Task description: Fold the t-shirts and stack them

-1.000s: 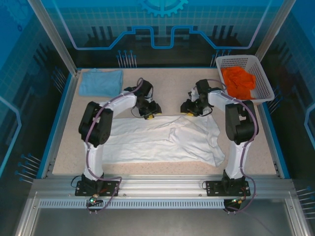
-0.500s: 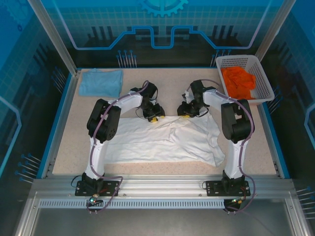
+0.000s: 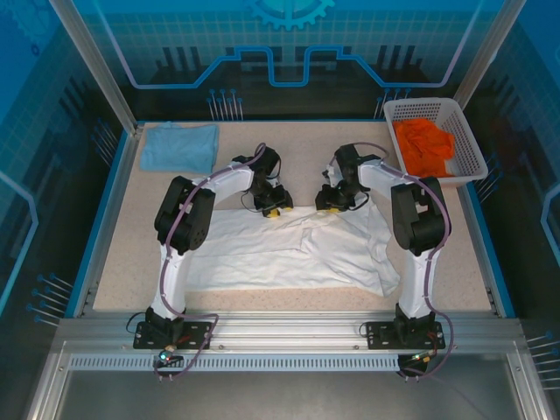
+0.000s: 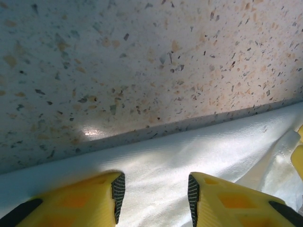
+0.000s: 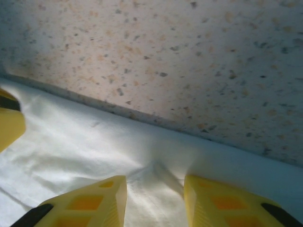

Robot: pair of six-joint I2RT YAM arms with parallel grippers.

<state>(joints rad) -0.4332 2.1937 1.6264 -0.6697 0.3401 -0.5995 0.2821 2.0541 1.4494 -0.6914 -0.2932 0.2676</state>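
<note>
The large white t-shirt [image 3: 289, 249] lies spread flat across the middle of the table, with no print showing. My left gripper [image 3: 275, 210] and right gripper [image 3: 332, 205] both sit low on its far edge, close together. From the left wrist, the open gripper [image 4: 154, 191] has smooth white cloth [image 4: 156, 156] between its yellow fingers [image 4: 85, 203]. On the right wrist, the gripper [image 5: 155, 194] is open too, and the cloth [image 5: 156, 175] puckers up between its fingers [image 5: 222, 201]. The light blue t-shirt [image 3: 179, 147] lies folded at the back left corner.
A white lattice basket [image 3: 464, 131] holding orange cloth [image 3: 424, 144] stands at the back right. Bare speckled tabletop [image 3: 302, 149] stretches beyond the shirt's far edge. Blue rails [image 3: 101, 210] border the table on both sides.
Both grippers have come down and inward onto the white shirt's far edge, the left one moving right and nearer. Little has shifted in the last half second.
</note>
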